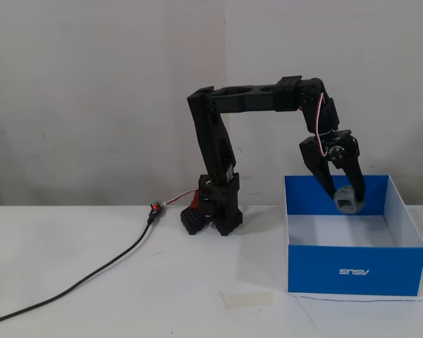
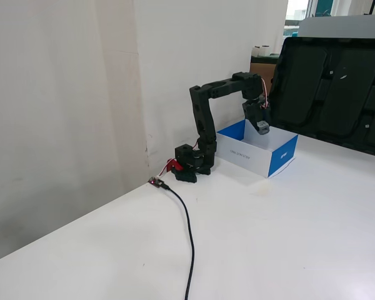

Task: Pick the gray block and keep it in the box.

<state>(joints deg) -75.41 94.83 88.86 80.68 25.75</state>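
White tabletop (image 1: 92,310), plain white wall behind it, and your scene runs like this in a fixed view from the front. Far left, you have a black cable (image 1: 77,282) snaking across the table up to a small red-lit connector (image 1: 154,207). Next along, your arm's base (image 1: 215,208) sits on the table with a red part at its foot, the upper links rising and then reaching out to the right. Near the front edge there's a pale strip of tape (image 1: 247,299) lying flat on the table.

Now the right side: your gripper (image 1: 346,201) hangs pointing down over the box (image 1: 356,270), and its fingers are pinched on the gray block (image 1: 346,201). The block is up in the air, clear of the white floor, hanging before the blue back wall, over the rear part of the box.

Swing to a fixed view from the side and you get the same story: cable (image 2: 189,244) in the foreground, gripper (image 2: 262,127) clamped around the gray block (image 2: 262,127), held above the box (image 2: 281,159) interior. Behind the box, dark panels (image 2: 337,87) lean along the back.
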